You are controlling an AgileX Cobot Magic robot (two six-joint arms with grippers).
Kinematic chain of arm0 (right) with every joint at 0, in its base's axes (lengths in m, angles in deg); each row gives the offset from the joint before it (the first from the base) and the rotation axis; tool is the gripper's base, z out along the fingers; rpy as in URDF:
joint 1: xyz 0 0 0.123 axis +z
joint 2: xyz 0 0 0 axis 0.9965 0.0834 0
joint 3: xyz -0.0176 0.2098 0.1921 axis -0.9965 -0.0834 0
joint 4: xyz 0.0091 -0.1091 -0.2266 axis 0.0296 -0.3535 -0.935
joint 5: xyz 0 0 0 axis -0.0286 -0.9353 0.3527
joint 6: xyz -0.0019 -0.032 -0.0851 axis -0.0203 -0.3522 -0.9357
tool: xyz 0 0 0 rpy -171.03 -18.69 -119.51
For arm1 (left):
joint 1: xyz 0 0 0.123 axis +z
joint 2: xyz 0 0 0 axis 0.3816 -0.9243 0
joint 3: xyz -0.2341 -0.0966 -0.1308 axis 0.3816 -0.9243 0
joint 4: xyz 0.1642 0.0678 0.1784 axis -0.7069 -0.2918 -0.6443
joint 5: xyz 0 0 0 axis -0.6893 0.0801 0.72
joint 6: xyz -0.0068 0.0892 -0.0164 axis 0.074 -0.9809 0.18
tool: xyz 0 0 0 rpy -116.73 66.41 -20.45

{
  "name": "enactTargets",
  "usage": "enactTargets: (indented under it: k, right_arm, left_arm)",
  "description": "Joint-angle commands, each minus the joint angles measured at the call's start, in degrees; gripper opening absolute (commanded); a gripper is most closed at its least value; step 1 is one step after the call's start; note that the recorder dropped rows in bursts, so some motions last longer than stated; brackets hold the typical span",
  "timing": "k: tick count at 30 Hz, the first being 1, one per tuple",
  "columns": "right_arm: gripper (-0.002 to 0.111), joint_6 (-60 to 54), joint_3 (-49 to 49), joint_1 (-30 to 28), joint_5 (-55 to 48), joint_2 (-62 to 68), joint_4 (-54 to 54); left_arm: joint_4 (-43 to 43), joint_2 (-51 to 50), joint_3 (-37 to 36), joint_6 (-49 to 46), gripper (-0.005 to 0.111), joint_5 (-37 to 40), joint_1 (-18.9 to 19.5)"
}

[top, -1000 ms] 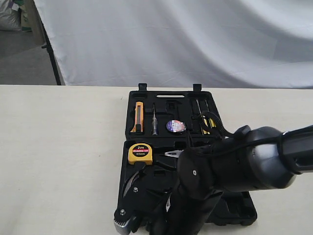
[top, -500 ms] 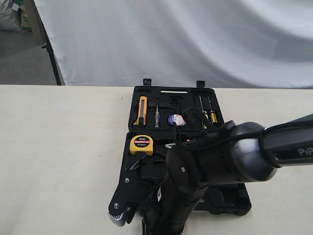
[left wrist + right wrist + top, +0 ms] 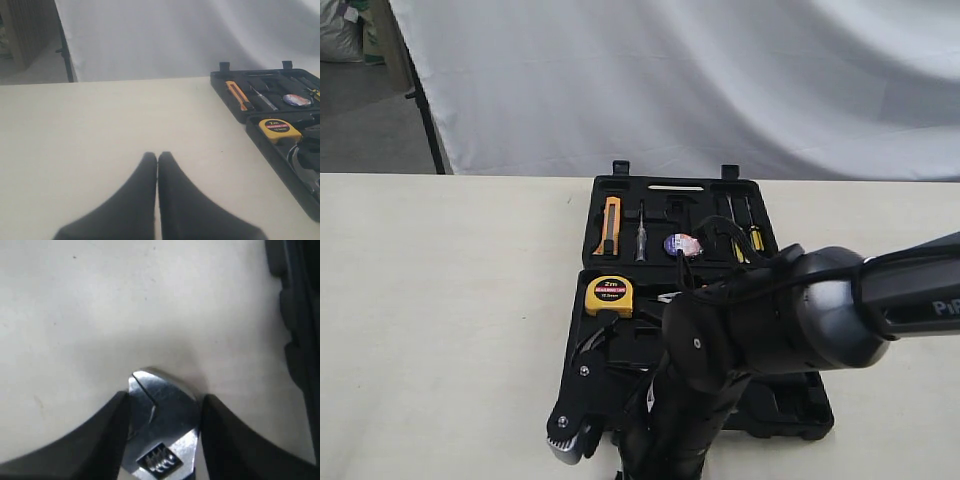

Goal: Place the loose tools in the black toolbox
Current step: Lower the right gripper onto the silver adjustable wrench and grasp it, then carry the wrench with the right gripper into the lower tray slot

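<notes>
While the black toolbox (image 3: 798,408) sits a little farther back and to the right on the table (image 3: 440,320) than it did a second ago, it has not stirred in the last half second, and the right arm over it has barely shifted either; the right gripper (image 3: 164,397) is clenched on the adjustable wrench (image 3: 161,415), whose silver head (image 3: 563,452) hangs over bare table just off the case's near left corner, not yet in any recess; the dark tape roll (image 3: 680,244) already lies in the far half, behind the yellow tape measure (image 3: 609,294); the hammer I cannot make out under the arm; the left gripper (image 3: 157,157) hovers pinched together and empty, well to the left; the nudged case likely means re-aiming the wrench over the near half.
</notes>
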Motion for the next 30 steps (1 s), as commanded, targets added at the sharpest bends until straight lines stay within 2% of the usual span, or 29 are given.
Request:
enactTargets:
  k: [1,11,22,30]
  right_arm:
    - [-0.001,0.21,-0.21,-0.18,-2.59,-0.72,2.90]
    - [-0.001,1.95,2.64,-0.18,-6.64,-8.48,3.22]
    - [-0.001,5.52,3.51,-0.67,-6.50,-13.12,-2.21]
    - [-0.001,7.45,3.86,-6.62,3.34,-12.22,-2.21]
  left_arm:
    - [-0.14,0.18,-0.09,0.44,0.001,-0.14,-0.04]
    - [-0.14,0.18,-0.09,0.44,0.001,-0.14,-0.04]
    - [-0.14,0.18,-0.09,0.44,0.001,-0.14,-0.04]
    - [-0.14,0.18,-0.09,0.44,0.001,-0.14,-0.04]
